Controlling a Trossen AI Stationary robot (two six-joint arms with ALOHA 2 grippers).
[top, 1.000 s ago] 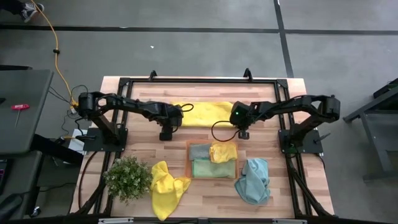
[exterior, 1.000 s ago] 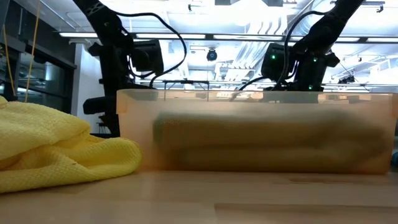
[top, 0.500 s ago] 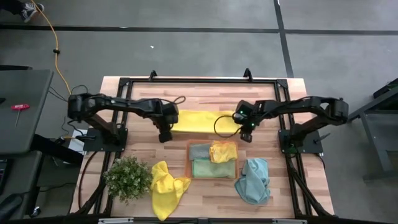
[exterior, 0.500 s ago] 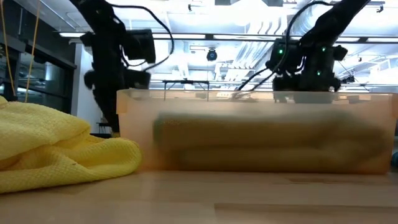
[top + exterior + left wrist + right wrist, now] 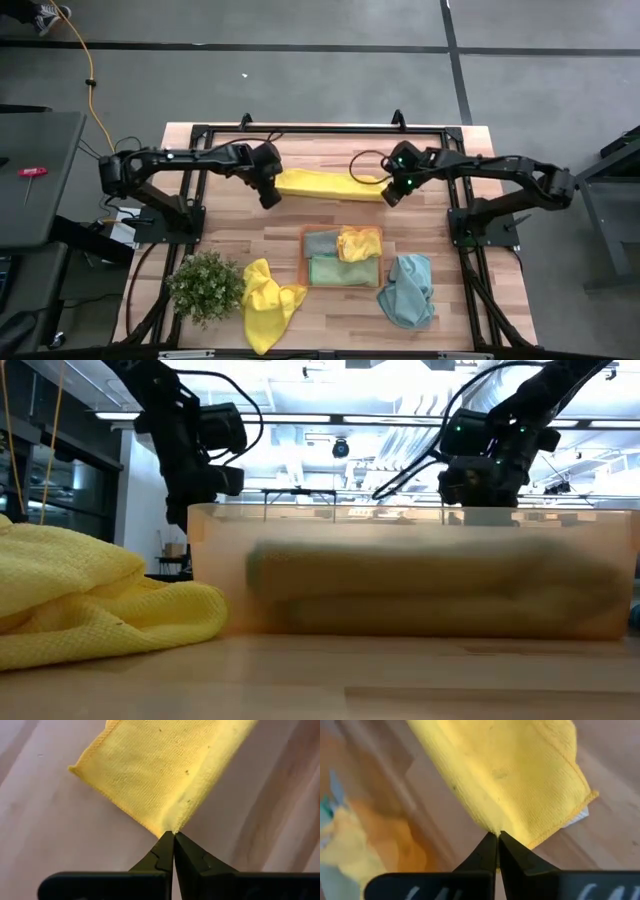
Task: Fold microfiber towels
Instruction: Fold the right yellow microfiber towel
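Grippers both pinched shut on bright yellow microfiber towel, stretched near the wooden table's far edge: left gripper on one end, right gripper on the other. Risk, judged: pinches are shallow, so uneven pulling could slip a corner free.

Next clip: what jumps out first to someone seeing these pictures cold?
A bright yellow towel stretched between the two arms at the table's far middle, the left claw shut on one end and the right claw shut on the other. Nearer, an orange tray holds folded towels, with a potted plant near the front left corner.
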